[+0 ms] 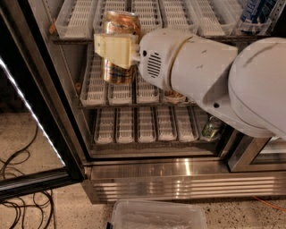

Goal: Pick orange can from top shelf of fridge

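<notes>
My gripper (117, 50) is shut on the orange can (120, 23), a tall orange-tan can with a silver rim. One cream finger pad (114, 49) crosses the can's middle. I hold the can upright in front of the fridge (178, 179), at the left, across the front edge of the top shelf (80, 20) and over the left lanes of the middle shelf. My big white arm (214, 76) stretches in from the right and hides much of the middle shelf.
A shorter copper can (174, 95) peeks out under my arm on the middle shelf. A small green-silver can (211, 127) stands at the lower right. A blue can (257, 13) is at the top right. The black-framed door (40, 116) stands open on the left. A plastic bin (156, 214) and cables (18, 188) lie on the floor.
</notes>
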Controlling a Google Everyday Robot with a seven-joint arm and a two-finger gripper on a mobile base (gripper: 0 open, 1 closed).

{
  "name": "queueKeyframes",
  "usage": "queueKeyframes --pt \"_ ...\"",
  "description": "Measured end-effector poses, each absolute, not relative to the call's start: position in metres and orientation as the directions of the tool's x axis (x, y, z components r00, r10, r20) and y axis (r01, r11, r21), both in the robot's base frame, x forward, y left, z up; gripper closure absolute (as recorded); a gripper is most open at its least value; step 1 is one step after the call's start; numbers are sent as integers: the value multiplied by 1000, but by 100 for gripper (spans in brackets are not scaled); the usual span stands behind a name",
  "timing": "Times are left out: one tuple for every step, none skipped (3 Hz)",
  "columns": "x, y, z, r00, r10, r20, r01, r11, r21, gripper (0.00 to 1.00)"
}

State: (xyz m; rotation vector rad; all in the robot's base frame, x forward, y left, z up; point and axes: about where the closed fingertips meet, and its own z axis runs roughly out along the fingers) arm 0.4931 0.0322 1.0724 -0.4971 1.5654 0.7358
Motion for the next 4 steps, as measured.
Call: queueKeyframes --pt "493 32 1072 -134 103 -986 -693 701 167 100" --pt "483 36 1059 -176 104 -979 -696 690 198 100" --pt "456 40 1037 -263 75 -962 -711 658 246 100" --pt "411 50 1018 -352 6 -936 -755 589 287 100"
